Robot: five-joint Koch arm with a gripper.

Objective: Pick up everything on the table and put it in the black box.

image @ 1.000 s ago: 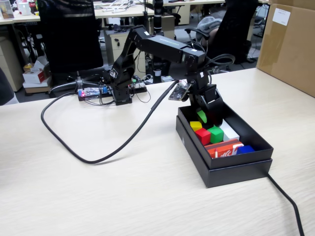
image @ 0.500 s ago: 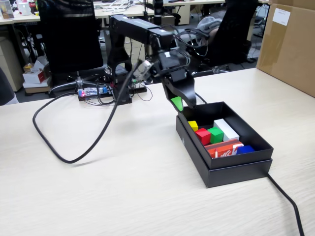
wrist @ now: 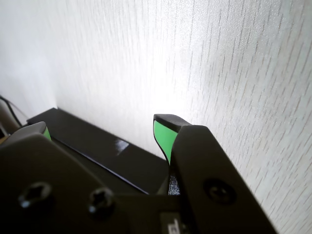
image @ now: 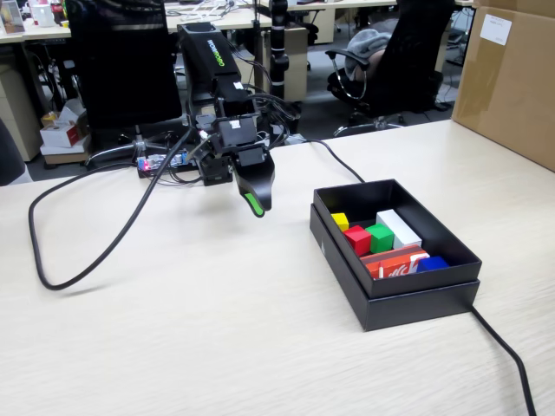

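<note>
Fixed view: arm folded back near its base, gripper [image: 257, 206] pointing down over the table [image: 173, 329], left of the black box [image: 416, 299]. Wrist view: jaws spread, empty.

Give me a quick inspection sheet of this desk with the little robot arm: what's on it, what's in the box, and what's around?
Surface: pale wood-grain table; no loose cubes seen on it.
Job's things: red cube, yellow cube and green cube all lie inside the black box.
Clutter: white block, red-and-white carton and a blue item also in the box.
Gripper: open and empty, to the left of the box above the table; green-lined fingers apart in the wrist view.
Cables: thick black cable loops across the table; another runs from behind the box.
Surroundings: brown cardboard carton, office chairs, desks behind.
</note>
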